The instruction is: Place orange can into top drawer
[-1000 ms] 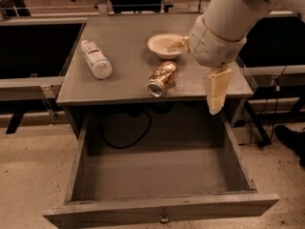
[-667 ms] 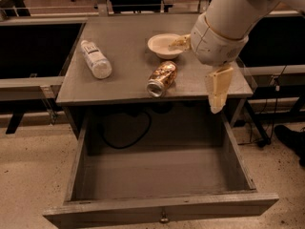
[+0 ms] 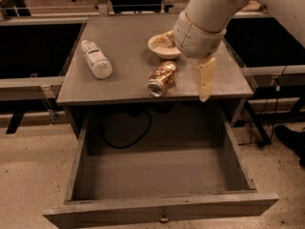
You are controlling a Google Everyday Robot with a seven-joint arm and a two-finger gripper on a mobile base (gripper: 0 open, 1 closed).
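Note:
The orange can (image 3: 162, 78) lies on its side near the front edge of the grey cabinet top, silver end facing the front. The top drawer (image 3: 159, 211) is pulled fully out below it and holds only a dark cable; a small knob sits at the middle of its front panel. My gripper (image 3: 205, 80) hangs from the white arm just right of the can, over the cabinet's front right part, pointing down. It holds nothing and does not touch the can.
A clear plastic bottle (image 3: 96, 59) with a white cap lies at the left of the cabinet top. A cream bowl (image 3: 163, 45) stands behind the can, partly hidden by my arm. A dark cable loops inside the back of the drawer. Dark tables flank the cabinet.
My arm and gripper have shifted slightly left, toward the can. The can, bottle, bowl and drawer have not moved.

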